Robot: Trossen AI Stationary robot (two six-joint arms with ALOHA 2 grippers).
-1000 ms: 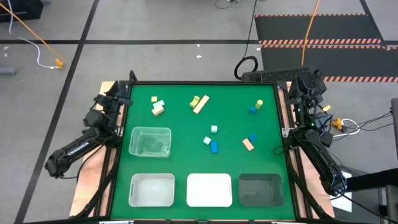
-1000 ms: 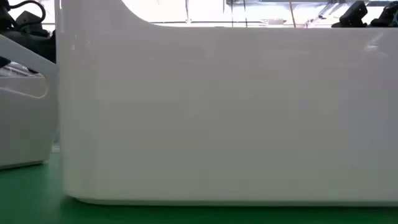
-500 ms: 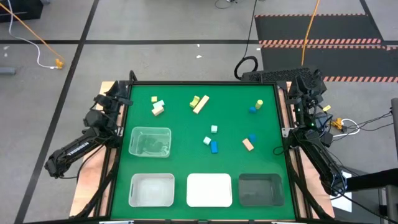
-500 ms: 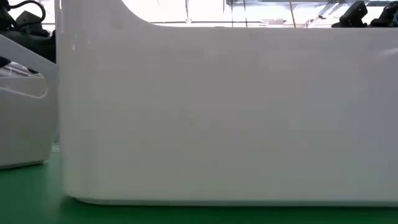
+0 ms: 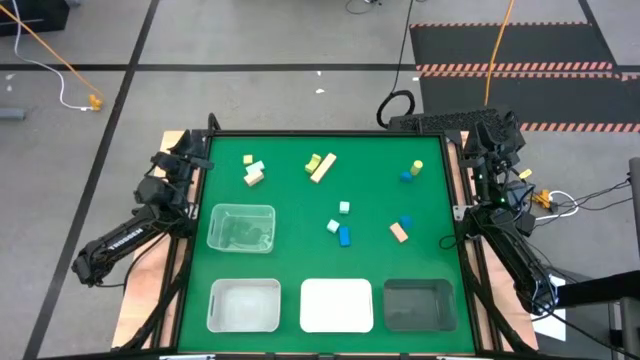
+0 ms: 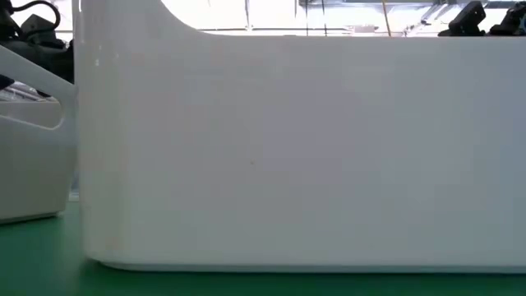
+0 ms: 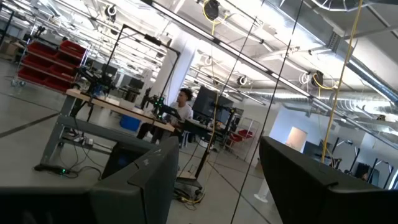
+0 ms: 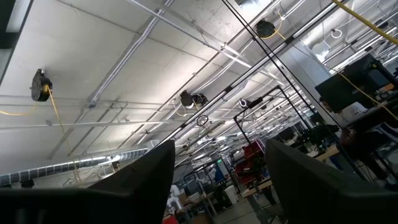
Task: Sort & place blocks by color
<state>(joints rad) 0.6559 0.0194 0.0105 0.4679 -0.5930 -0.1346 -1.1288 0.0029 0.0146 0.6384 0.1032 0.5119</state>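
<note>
left gripper [image 7: 214, 180]: parked off the left edge of the green mat [image 5: 290, 190], pointed up at the room. Fingers apart with a clear gap, nothing between them.
right gripper [image 8: 217, 180]: parked off the mat's right edge, aimed at the ceiling. Fingers spread, empty.
blocks: all loose on the mat, none gripped, none seen in a tray. Tan block [image 5: 254, 177] with a pale one touching it is the cluster nearest the left gripper. Blue block [image 5: 406, 176] with a yellow-green one [image 5: 417, 167] is nearest the right gripper. Tan bar [image 5: 322, 168], blue bar [image 5: 345, 235] and the mint cubes lie between the two grippers, well apart from both.
trays: clear tray [image 5: 241, 228] near the left gripper; frosted tray [image 5: 243, 305], white tray [image 5: 336, 305] and dark tray [image 5: 418, 305] in a row along the mat's near edge.
risk, pairs: blocks touch or overlap; closing on one likely drags or flips its neighbour, so a mixed-colour grab.
risk, vision: white tray wall [image 6: 304, 156] fills the low view, and wrist cams see no table. Only the overhead guides the approach.
risk, size: blocks are tiny, so a slightly off descent probably pinches an edge and squirts it away.
risk, centre: both arms reaching for the middle could collide.
</note>
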